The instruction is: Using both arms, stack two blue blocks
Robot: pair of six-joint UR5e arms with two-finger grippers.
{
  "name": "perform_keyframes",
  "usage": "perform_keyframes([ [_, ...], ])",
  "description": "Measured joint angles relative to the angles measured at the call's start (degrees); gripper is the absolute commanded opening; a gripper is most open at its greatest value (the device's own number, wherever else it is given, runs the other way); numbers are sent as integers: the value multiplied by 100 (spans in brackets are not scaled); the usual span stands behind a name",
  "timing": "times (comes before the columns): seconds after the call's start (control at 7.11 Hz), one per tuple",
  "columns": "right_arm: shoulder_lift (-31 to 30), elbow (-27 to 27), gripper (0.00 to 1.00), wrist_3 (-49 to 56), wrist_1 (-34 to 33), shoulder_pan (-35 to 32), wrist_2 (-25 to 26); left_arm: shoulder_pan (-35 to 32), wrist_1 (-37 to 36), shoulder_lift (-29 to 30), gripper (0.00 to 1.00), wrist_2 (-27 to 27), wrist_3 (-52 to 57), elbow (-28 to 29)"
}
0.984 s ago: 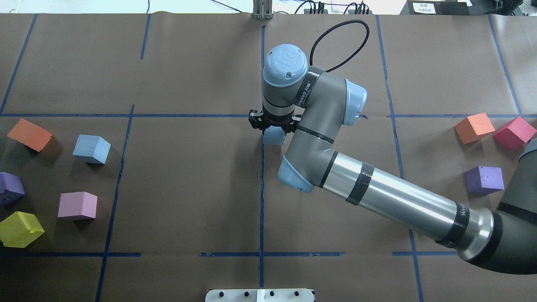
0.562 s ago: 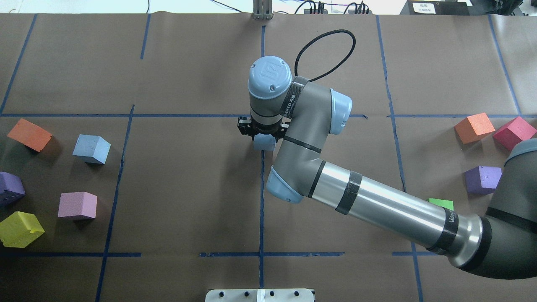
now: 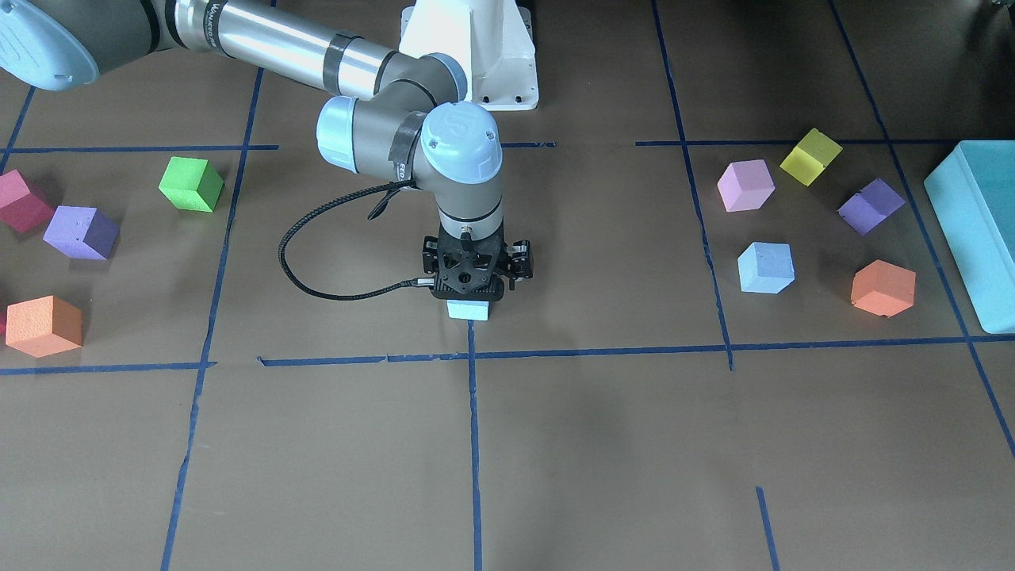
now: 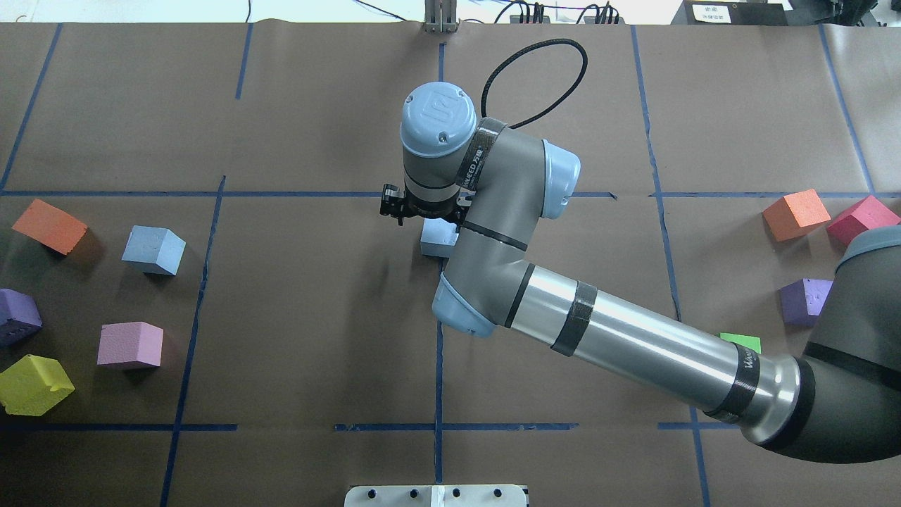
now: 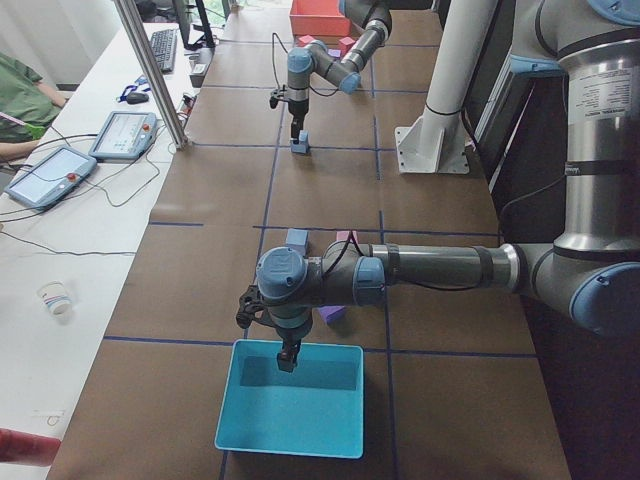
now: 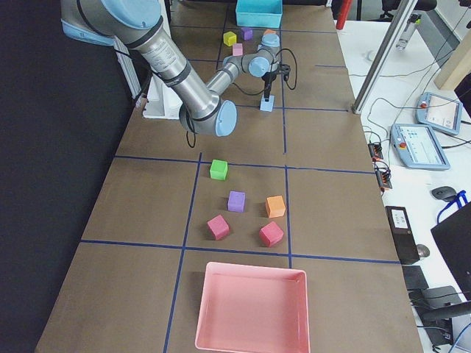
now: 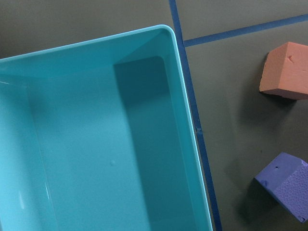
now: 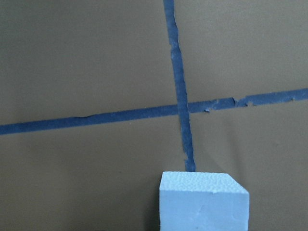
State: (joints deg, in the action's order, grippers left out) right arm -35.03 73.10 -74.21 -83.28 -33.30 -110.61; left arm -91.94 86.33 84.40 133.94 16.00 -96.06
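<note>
One blue block [image 4: 438, 239] is under my right gripper [image 4: 429, 222] at the table's middle, beside the blue tape crossing. The gripper is opening and has let it go on the paper. It also shows in the front view [image 3: 468, 310] and fills the lower edge of the right wrist view [image 8: 204, 202]. The second blue block [image 4: 153, 250] lies loose on the table's left side, also in the front view [image 3: 765, 267]. My left gripper [image 5: 288, 362] hangs over the turquoise box [image 5: 290, 400]. I cannot tell whether it is open or shut.
Orange [image 4: 49, 225], purple [image 4: 17, 315], pink [image 4: 130, 345] and yellow [image 4: 34, 384] cubes lie around the loose blue block. Orange [image 4: 795, 214], red [image 4: 862, 222], purple [image 4: 809, 301] and green [image 4: 740, 342] cubes lie at the right. A pink tray [image 6: 250, 309] stands at the right end.
My right arm has carried the blue block leftward to the tape crossing at the middle and slowed there. The loose cubes have not moved.
</note>
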Motion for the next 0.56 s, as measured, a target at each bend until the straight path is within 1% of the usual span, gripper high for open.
perform_keyframes([
  [0.28,-52,87,100,254,-215,-408,-362,1,6,5,100,0,2,-3],
  [0.42,-230,309,100,683,-490,-626,-474,10,6,16,100,-6,3,-4],
  [0.56,-678,775,100,1310,-738,-912,-643,41,6,33,100,-25,-7,-2],
])
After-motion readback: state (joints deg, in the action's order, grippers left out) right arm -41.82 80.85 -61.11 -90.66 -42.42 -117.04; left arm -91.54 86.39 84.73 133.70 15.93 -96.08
